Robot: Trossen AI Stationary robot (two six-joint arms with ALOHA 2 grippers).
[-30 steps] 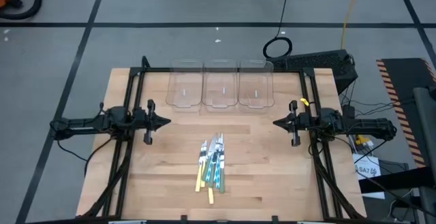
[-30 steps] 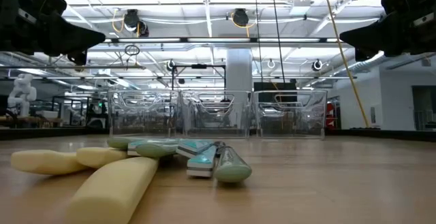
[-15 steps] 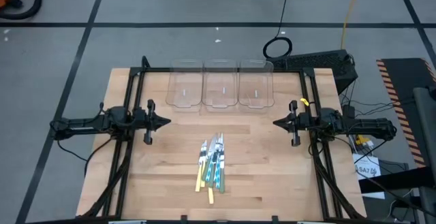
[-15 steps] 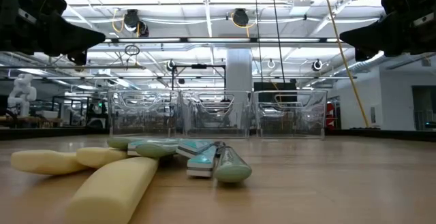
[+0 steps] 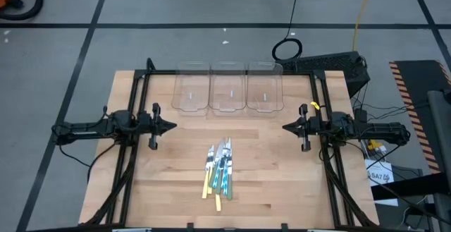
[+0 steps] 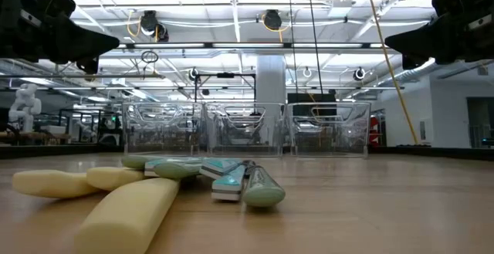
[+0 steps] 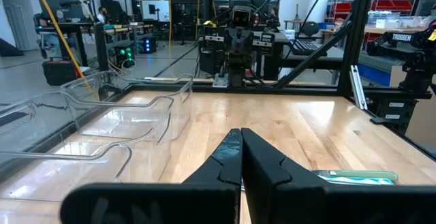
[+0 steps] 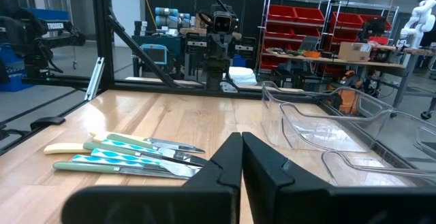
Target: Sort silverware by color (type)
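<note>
You have the silverware (image 5: 218,170) heaped in 1 overlapping pile on the table (image 5: 282,190), toward 6 o'clock from the 3 clear bins (image 5: 227,87) at 12. The left gripper (image 5: 171,127) waits at 9 o'clock, the right gripper (image 5: 287,127) at 3 o'clock; both hover with fingers pressed together, holding nothing. Risk, as I judge it: handles cross and touch, so closing on 1 piece may drag or lift a neighbour of another colour. The slim handles could also slip from the pinch over a bin.
</note>
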